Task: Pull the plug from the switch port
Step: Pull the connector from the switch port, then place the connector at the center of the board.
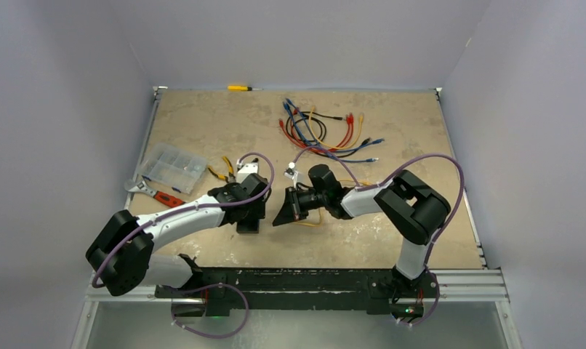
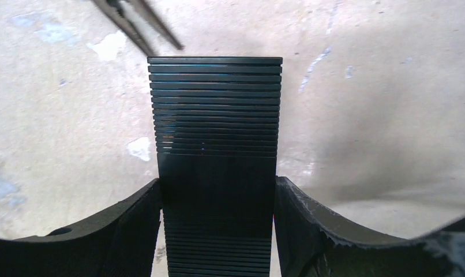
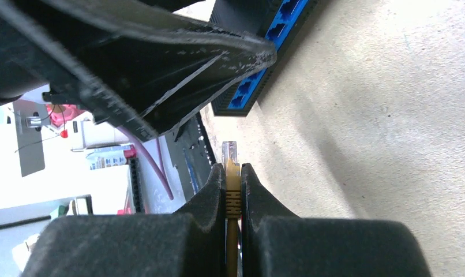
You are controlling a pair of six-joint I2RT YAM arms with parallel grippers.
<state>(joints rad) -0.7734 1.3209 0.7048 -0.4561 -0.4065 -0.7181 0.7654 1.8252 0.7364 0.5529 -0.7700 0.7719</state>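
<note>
From here I see my right gripper [image 3: 233,171] pinching the yellow plug [image 3: 233,193], its clear tip just clear of the switch [image 3: 248,91] and its blue sockets.

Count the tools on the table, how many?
3: yellow screwdriver at the far edge, pliers by the left arm, wrench beside the clear box. Others may be hidden.

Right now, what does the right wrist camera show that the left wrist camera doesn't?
Only the right wrist view: the yellow plug pinched in the right gripper, its clear tip out of the port, and the row of blue sockets on the switch. Only the left wrist view: the ribbed black top of that box, clamped by the left gripper, with pliers lying beyond it. Both: the switch and the tan table.
</note>
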